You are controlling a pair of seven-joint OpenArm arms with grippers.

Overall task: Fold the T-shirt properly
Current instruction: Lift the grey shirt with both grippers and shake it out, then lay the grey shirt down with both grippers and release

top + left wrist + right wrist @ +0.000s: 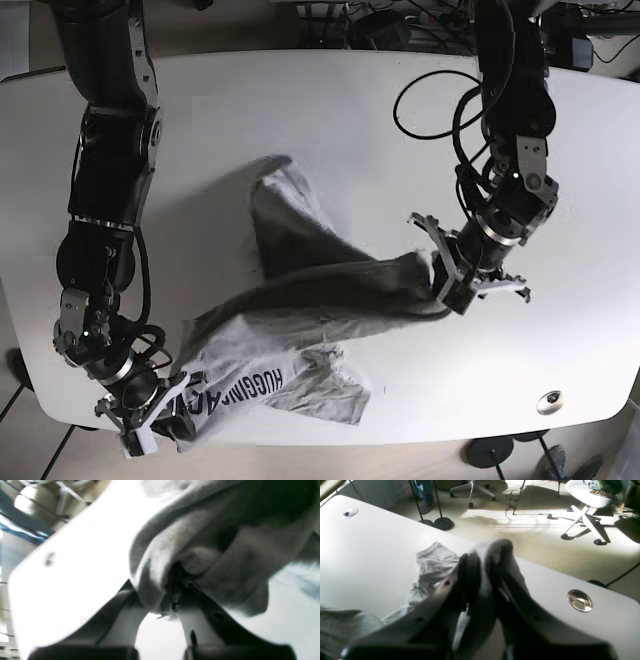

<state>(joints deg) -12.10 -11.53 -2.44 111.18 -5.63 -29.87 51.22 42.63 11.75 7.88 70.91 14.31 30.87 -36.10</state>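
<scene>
While the grey T-shirt [300,300] sags in a rumpled band across the middle of the white table [330,100], printed side up near the front edge, each pincer is clamped on a bunch of its cloth: the left gripper [447,283] pinches one end clear of the tabletop, the right gripper [165,410] pinches the opposite end at the front edge. This looks like the spreading step before any fold. Next, the arms probably need to draw apart and lay the fabric down flat.
</scene>
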